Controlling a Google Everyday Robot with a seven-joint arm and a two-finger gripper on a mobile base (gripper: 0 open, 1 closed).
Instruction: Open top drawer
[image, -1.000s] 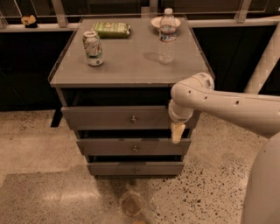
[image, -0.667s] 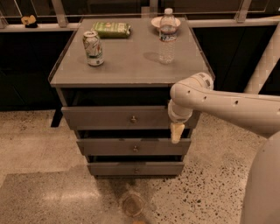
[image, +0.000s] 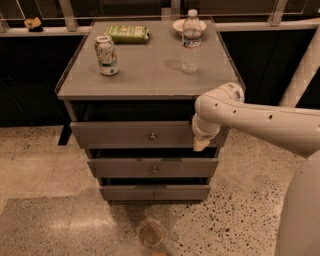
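Camera view: the one view, looking down at a grey cabinet on a speckled floor.
Top drawer: the top drawer is the uppermost and widest-looking of three grey fronts, just under the cabinet top, with a small round knob at its centre. A dark gap shows between its upper edge and the top.
Gripper: the gripper hangs in front of the right end of the top drawer's front, well right of the knob, with a cream tip pointing down. Whether it is open or closed cannot be told.
Arm: the white arm comes in from the right and bends down at a rounded joint by the cabinet's near right corner.
Lower drawers: the middle drawer and the bottom drawer sit below, each with the same knob.
Cabinet top: a drink can stands near left, a green packet lies far left, a clear water bottle stands near right, and a shallow dish is behind it.
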